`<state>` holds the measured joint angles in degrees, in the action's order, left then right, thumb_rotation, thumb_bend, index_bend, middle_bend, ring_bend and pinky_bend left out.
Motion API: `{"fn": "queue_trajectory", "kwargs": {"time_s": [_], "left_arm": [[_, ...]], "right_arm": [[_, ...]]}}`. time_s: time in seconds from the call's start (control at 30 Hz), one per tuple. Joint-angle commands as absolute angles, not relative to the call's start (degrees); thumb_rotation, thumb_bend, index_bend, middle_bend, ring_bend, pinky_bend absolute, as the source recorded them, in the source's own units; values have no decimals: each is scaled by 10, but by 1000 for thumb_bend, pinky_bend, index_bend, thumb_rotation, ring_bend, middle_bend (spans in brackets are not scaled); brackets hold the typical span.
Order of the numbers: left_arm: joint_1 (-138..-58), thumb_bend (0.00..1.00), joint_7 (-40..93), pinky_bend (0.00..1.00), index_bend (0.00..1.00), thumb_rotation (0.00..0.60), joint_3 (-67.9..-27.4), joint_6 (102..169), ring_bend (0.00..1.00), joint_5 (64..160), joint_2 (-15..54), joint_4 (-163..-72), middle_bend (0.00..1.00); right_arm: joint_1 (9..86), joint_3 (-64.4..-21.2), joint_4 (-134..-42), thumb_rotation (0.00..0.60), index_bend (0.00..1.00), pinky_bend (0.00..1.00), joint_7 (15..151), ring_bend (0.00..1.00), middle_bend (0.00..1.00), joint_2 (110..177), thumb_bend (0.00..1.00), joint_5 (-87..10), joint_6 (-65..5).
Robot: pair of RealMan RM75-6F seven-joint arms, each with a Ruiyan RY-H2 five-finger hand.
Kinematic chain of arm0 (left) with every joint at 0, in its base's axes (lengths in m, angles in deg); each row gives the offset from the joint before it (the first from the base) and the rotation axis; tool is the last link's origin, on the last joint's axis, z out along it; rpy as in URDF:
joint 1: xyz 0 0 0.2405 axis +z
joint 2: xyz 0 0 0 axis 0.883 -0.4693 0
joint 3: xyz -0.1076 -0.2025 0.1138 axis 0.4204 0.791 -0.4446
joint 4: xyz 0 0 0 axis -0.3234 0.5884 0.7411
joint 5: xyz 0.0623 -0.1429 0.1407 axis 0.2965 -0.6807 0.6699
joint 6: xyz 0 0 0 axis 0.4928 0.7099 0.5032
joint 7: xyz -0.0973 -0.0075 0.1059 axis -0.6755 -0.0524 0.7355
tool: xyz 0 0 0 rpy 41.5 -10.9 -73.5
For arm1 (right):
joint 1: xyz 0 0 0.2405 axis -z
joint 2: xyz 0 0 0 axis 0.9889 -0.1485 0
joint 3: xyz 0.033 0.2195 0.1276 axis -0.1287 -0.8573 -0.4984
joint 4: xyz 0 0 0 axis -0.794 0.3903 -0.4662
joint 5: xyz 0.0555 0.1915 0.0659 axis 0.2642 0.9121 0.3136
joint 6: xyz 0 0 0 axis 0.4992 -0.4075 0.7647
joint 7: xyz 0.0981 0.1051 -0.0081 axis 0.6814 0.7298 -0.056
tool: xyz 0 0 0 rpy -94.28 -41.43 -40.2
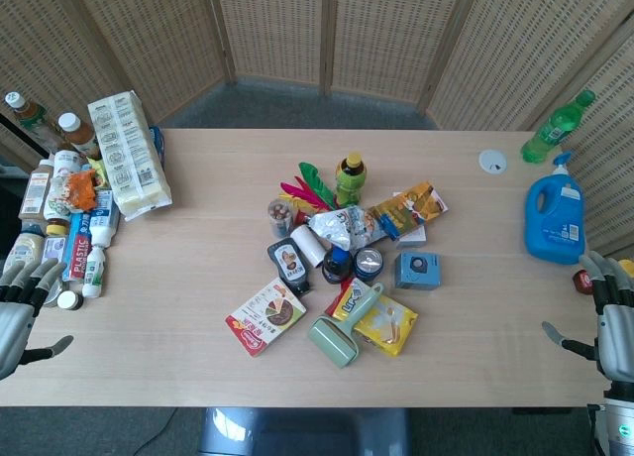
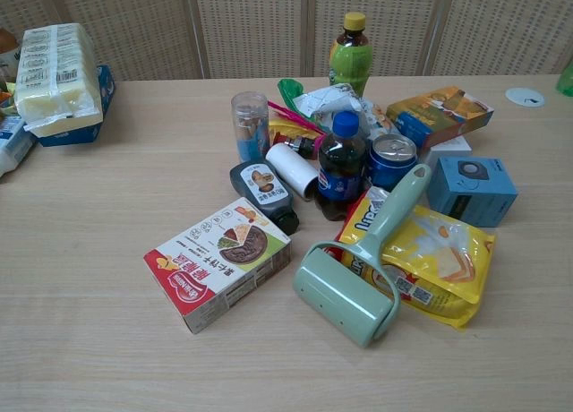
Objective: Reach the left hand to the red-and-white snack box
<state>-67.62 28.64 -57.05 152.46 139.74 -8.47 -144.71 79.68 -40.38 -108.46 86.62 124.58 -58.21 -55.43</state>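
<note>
The left hand (image 1: 22,312) hangs off the desk's (image 1: 178,268) near-left corner, fingers spread and holding nothing; the right hand (image 1: 609,317) sits off the opposite corner, also spread and empty, though its edge is cropped so I cannot be sure of every finger. Neither shows in the chest view. The reach has not begun, and the snack box (image 1: 265,316) lies well apart from the left hand, near the front edge at the left fringe of the central pile. To do this well, I would sweep the hand in over the bare desk from the left, staying low and clear of the bottles (image 1: 59,238) stacked along the left edge, and come at the box from its open left side instead of over the pile. The dark sauce bottle (image 2: 264,193) lies just beside the box's far corner and the green roller (image 2: 358,269) just to its right, so the fingers should stay spread and stop short of both. The box itself is a flat carton lying face up and slightly skewed, red at its near-left end with a white top printed with a round dish of food; its near side carries white lettering on red.
</note>
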Motion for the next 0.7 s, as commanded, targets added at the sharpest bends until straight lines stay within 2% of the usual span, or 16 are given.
{"fn": "queue_trajectory", "kwargs": {"time_s": [0.03,0.23,0.33,0.47,0.7], "left_arm": [[-677,0,284,0,0,600,-571,1521,0,1396,-84,-1446,0],[-687,0,285,0,0,600,-574,1505,0,1402,-76,-1433,0],[-705,0,266,0,0,600,-576,1501,0,1445,-63,-1398,0],[-762,0,231,0,0,600,-566,1515,0,1551,-30,-1290,0],[-908,0,227,0,0,600,-553,1569,0,1750,43,-1092,0]], "right_arm": [[797,-404,-1085,600,0,0,869,0,0,1245,0,-581,-554],[798,-404,-1089,600,0,0,880,0,0,1240,0,-581,-551],[798,-404,-1088,600,0,0,881,0,0,1239,0,-579,-549],[794,-407,-1085,600,0,0,881,0,0,1240,0,-570,-539],[790,-415,-1086,600,0,0,875,0,0,1244,0,-556,-534]]}}
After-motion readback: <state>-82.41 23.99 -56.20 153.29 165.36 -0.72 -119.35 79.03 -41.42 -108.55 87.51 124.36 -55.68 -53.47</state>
